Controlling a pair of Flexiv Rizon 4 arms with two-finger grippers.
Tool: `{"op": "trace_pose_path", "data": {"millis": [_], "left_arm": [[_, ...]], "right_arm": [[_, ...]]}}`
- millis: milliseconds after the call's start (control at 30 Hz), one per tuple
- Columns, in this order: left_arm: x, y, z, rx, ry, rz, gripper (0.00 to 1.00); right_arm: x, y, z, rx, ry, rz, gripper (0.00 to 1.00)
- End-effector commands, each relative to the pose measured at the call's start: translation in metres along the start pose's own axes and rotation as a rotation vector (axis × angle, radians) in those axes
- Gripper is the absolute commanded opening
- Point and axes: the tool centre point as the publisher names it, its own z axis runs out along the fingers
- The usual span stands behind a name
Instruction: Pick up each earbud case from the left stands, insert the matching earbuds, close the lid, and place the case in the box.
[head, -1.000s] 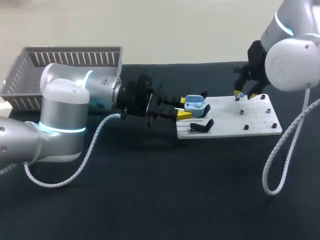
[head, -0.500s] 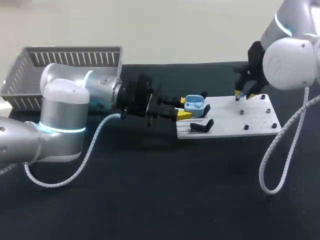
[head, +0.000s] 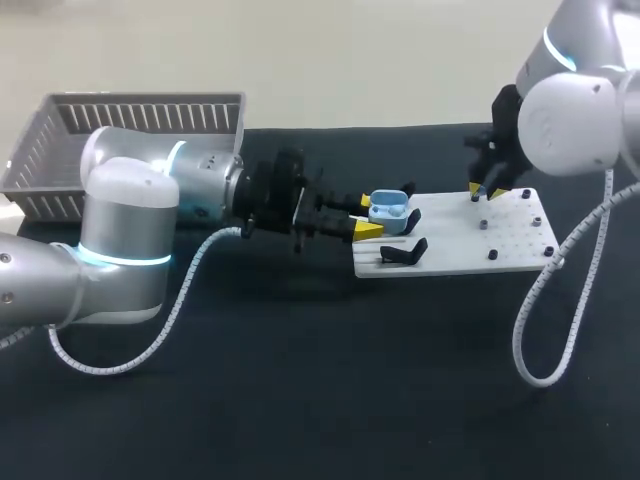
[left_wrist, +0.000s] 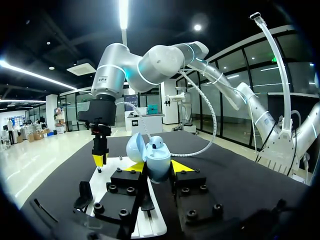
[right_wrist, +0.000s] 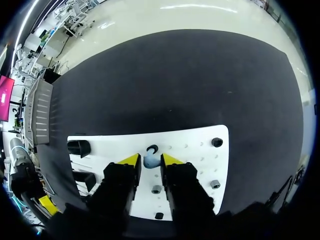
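Progress: left gripper (head: 363, 217) clamps the open light-blue plastic earbud case (head: 388, 207) by the black stands (head: 405, 252); right gripper (head: 485, 190) is closing on a small blue earbud (right_wrist: 151, 160) at the white pegboard (head: 520, 250). Inserting, lid-closing and boxing not yet done.

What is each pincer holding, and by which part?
Left pincer clamps the open blue earbud case by its lower body's sides; right pincer holds nothing yet, its tips closing on a blue earbud.
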Motion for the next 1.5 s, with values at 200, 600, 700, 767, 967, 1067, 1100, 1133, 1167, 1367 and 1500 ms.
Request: {"op": "trace_pose_path", "data": {"millis": [200, 600, 700, 767, 967, 1067, 1100, 1133, 1167, 1367, 1500], "left_arm": [[0.001, -0.001, 0.0, -0.005, -0.001, 0.003, 0.0], [0.001, -0.001, 0.0, -0.005, -0.001, 0.003, 0.0], [0.001, -0.001, 0.0, -0.005, -0.001, 0.003, 0.0], [0.001, -0.001, 0.0, -0.005, -0.001, 0.003, 0.0], [0.001, -0.001, 0.0, -0.005, -0.001, 0.003, 0.0], [0.001, -0.001, 0.0, -0.005, -0.001, 0.003, 0.0], [0.001, -0.001, 0.0, -0.005, -0.001, 0.003, 0.0], [0.001, -0.001, 0.0, -0.005, -0.001, 0.003, 0.0], [0.001, -0.001, 0.0, -0.005, -0.001, 0.003, 0.0], [0.001, -0.001, 0.0, -0.005, -0.001, 0.003, 0.0], [0.001, -0.001, 0.0, -0.005, -0.001, 0.003, 0.0]], "right_arm": [[0.003, -0.003, -0.004, 0.006, 0.004, 0.012, 0.0], [0.036, 0.005, -0.068, 0.002, -0.045, -0.036, 0.0], [0.049, 0.014, -0.092, -0.022, 0.016, -0.091, 0.0], [0.056, 0.021, -0.109, -0.04, 0.043, -0.126, 0.0], [0.079, 0.048, -0.142, 0.002, 0.034, -0.261, 0.0], [0.093, 0.064, -0.149, 0.015, 0.052, -0.335, 0.0], [0.096, 0.069, -0.149, 0.015, 0.08, -0.349, 0.0], [0.1, 0.073, -0.15, 0.011, 0.105, -0.359, 0.0], [0.1, 0.073, -0.15, 0.011, 0.105, -0.359, 0.0], [0.1, 0.073, -0.15, 0.011, 0.105, -0.359, 0.0], [0.1, 0.073, -0.15, 0.011, 0.105, -0.359, 0.0]]}}
